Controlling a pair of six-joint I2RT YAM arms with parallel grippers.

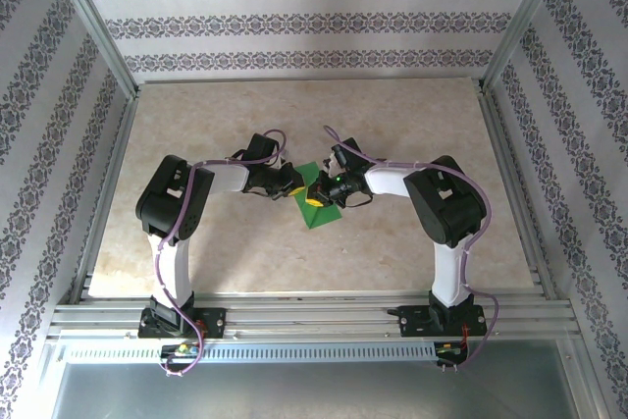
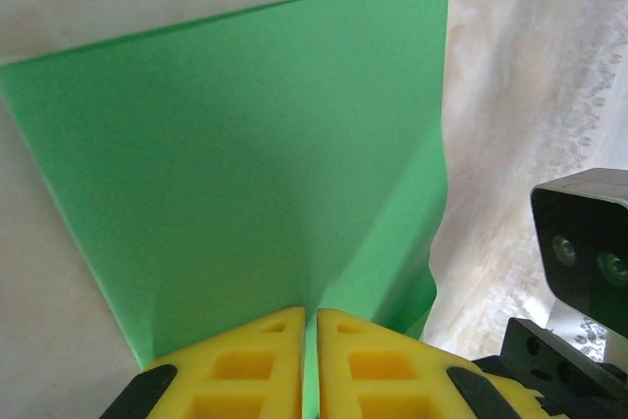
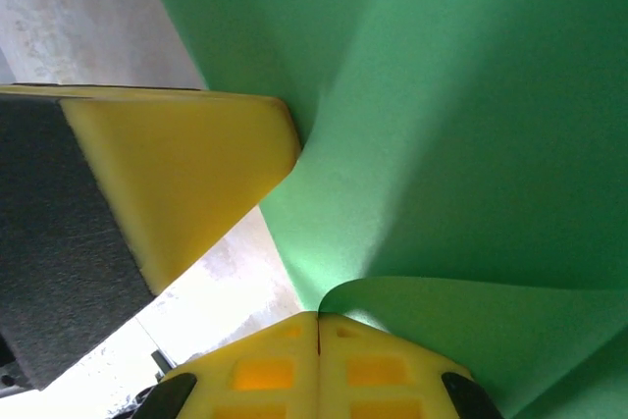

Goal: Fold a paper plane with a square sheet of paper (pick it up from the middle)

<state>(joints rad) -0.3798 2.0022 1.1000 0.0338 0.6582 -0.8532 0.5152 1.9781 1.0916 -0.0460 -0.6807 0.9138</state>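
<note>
Left gripper tips nearest: clamped on the near edge of the square sheet of paper, green showing in the pinch. Right gripper is clenched tight at the sheet's curled fold; can't tell if paper is inside. The sheet is creased and partly lifted off the table, between both grippers. Looks like crease forming. Anchor with the left pinch and run the right along the fold slowly, edges aligned. Both arms have elbows out, forearms converging on the sheet.
</note>
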